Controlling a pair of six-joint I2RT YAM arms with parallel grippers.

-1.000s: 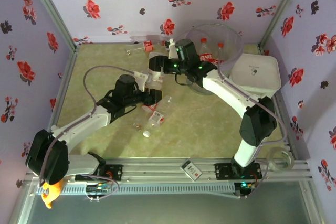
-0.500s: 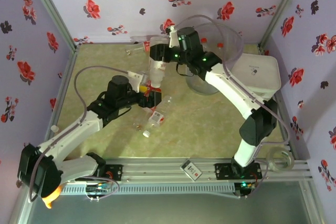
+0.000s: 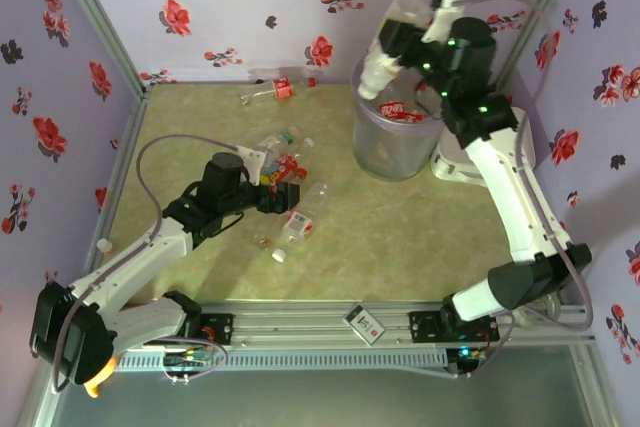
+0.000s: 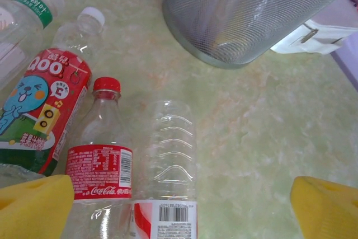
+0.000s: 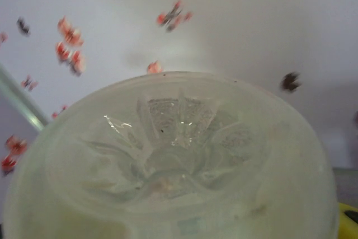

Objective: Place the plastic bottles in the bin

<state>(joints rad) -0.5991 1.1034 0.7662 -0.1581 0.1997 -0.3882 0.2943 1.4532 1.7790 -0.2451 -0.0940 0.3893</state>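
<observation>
Well left of the bin (image 3: pixel 400 147), our left gripper (image 3: pixel 288 188) hangs low with its yellow fingers (image 4: pixel 33 205) spread wide and holding nothing. Under it on the tabletop (image 3: pixel 400 237) lie the Qoo bottle (image 4: pixel 45 104), the Coca-Cola bottle (image 4: pixel 100 155) and a clear bottle (image 4: pixel 168 149), side by side. The Qoo and Coca-Cola caps point toward the bin, the clear bottle's cap points away from it, and all three long axes cross the line between the fingers. The Coca-Cola and clear bottles both sit in the gap, so we judge that closing here could catch both. Above the bin, our right gripper (image 3: pixel 393 47) is clamped on a pale held bottle (image 3: pixel 373 77). Its long axis slants downward and its lower end hangs over the bin's left rim. This is the arm for the coming drop. We judge the held bottle should move right, toward the middle of the mouth, or it may clip the rim and fall outside. The mouth is wide, and a red-labelled bottle (image 3: pixel 400 107) lies inside. Just right of the bin lies the white lid (image 3: pixel 500 142), and the back wall stands close behind the bin.
</observation>
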